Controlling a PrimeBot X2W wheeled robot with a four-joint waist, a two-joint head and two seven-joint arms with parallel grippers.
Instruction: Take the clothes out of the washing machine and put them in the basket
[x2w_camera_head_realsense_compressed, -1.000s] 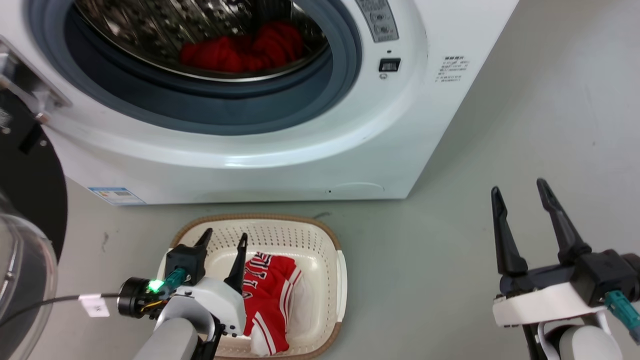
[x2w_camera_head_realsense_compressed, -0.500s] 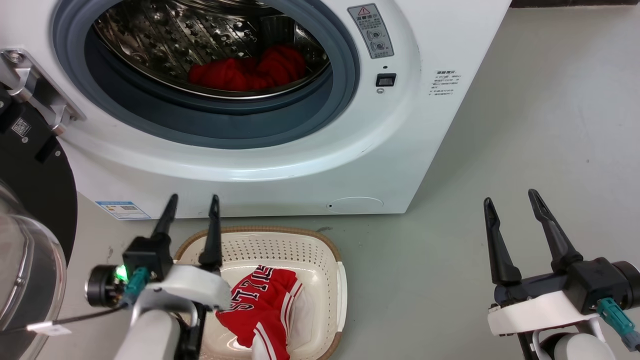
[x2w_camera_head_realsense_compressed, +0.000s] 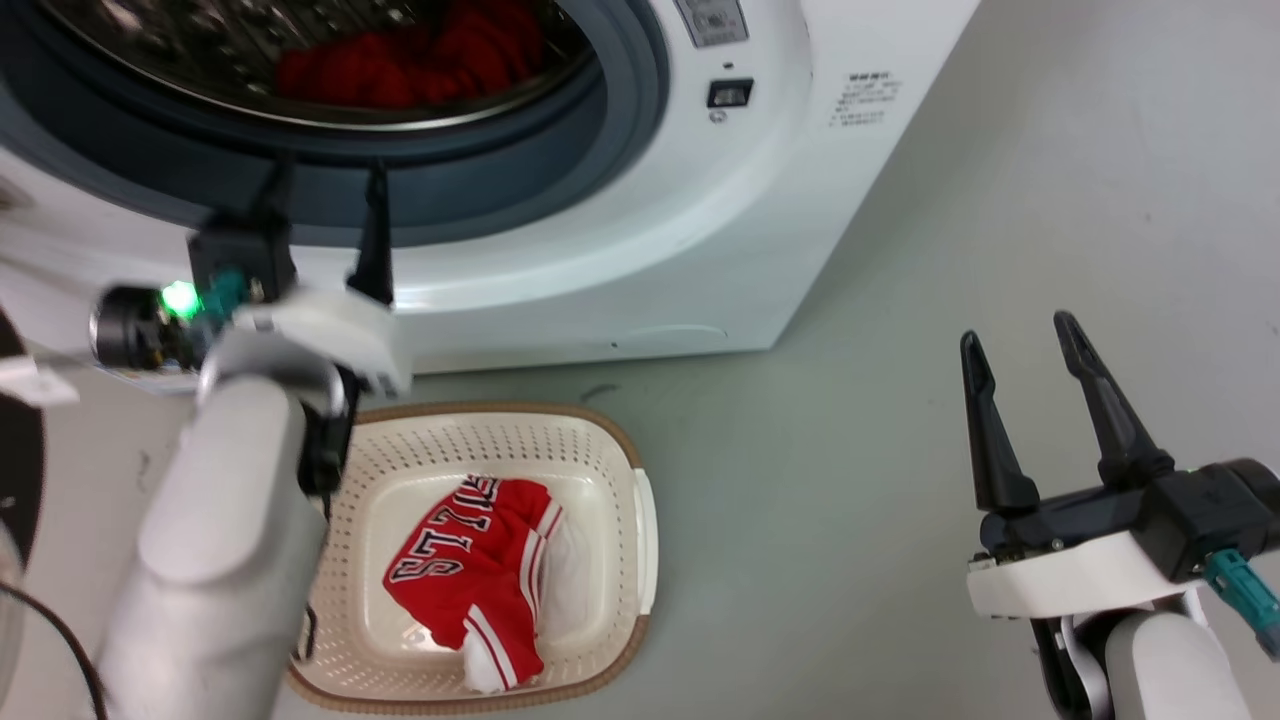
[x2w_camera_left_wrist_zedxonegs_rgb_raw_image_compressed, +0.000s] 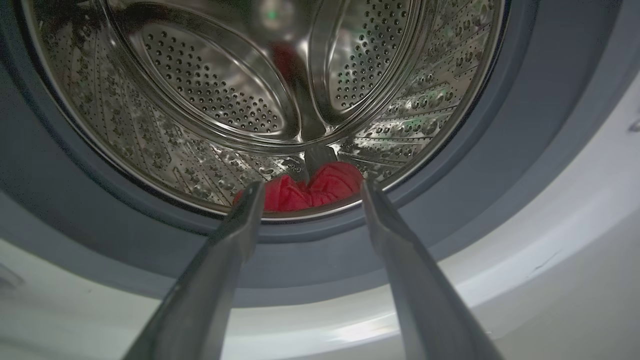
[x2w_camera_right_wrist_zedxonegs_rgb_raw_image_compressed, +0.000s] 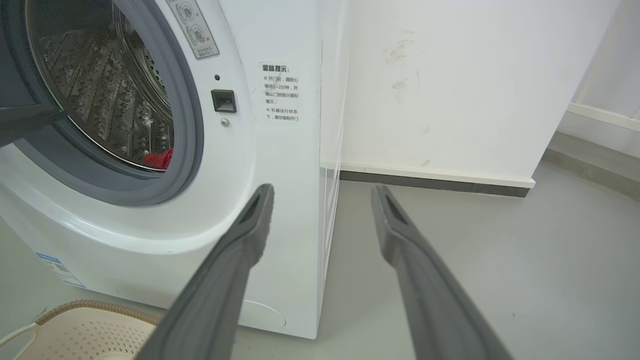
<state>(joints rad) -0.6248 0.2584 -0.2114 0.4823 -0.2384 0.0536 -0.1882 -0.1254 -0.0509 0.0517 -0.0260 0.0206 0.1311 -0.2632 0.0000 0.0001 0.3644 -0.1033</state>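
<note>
Black at the far left edge of the head view, probably the machine's round door, cut off and too blurred to be sure of. Just right of it, lifted from over the cream perforated plastic basket (x2w_camera_head_realsense_compressed: 500, 440) a second ago to the lower lip of the large white front-loading washing machine (x2w_camera_head_realsense_compressed: 640, 200): left gripper (x2w_camera_head_realsense_compressed: 330, 170), long dark fingers parted and holding nothing, tips lying over the grey rubber ring (x2w_camera_head_realsense_compressed: 520, 185) in the picture.

Along those fingers in the left wrist view: perforated steel drum (x2w_camera_left_wrist_zedxonegs_rgb_raw_image_compressed: 200, 90) straight ahead, crumpled red bundle of clothes (x2w_camera_left_wrist_zedxonegs_rgb_raw_image_compressed: 310, 185) framed between the tips at lower centre, not yet touched. Judged from that: one drop-off finished, next fetch begun.

Lower middle of the head view, left lying loose in the basket: red sports garment with black white-outlined letters and striped trim (x2w_camera_head_realsense_compressed: 470, 560). Shifted as a whole too, the head picture, so a camera move rather than a move of the basket.

Lower right, over bare grey floor (x2w_camera_head_realsense_compressed: 800, 450), well apart from machine and basket: right gripper (x2w_camera_head_realsense_compressed: 1017, 332), fingers spread, empty, posed much as before.

Hard to make out: number of pieces in the red bundle, mostly hidden behind the drum lip and cut by the top edge of the head view; lettering partly folded under; white cloth beneath it unclear.
</note>
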